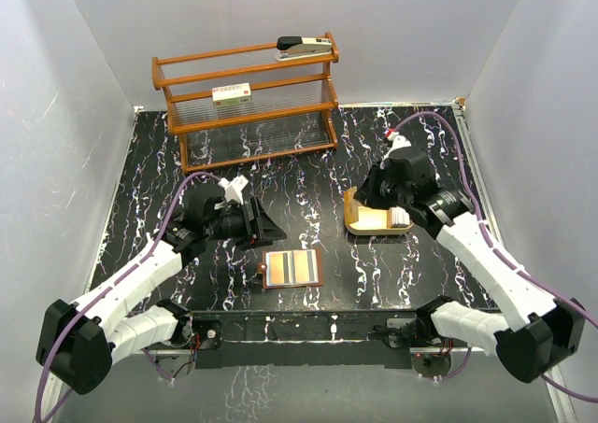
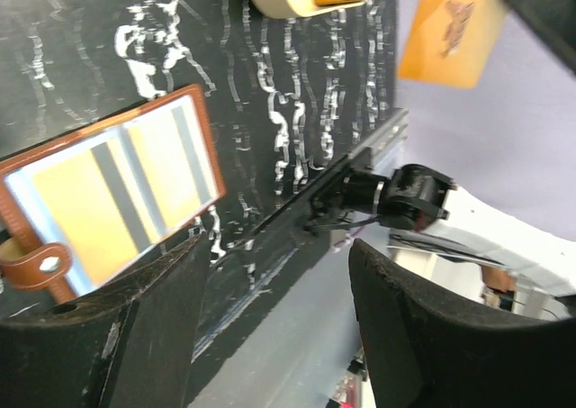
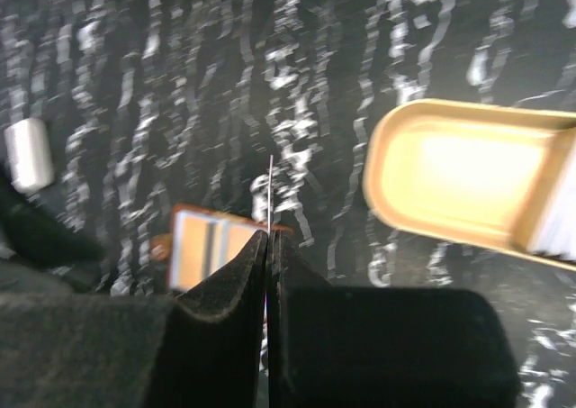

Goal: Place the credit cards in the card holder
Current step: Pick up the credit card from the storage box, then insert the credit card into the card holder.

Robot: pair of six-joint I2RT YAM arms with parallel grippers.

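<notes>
The card holder lies spread open near the table's front edge, tan lining up and snap tab at its left; it also shows in both wrist views. My right gripper hangs over the left end of the tan tray, shut on one credit card. That card is a thin edge-on line between the shut fingers, and looks orange-tan from the left wrist. More credit cards stand at the tray's right end. My left gripper is open and empty, just left of and behind the card holder.
A wooden rack stands at the back, with a stapler on its top shelf and a white box with a red label below. Grey walls close in the left, right and back sides. A metal rail runs along the table's front edge.
</notes>
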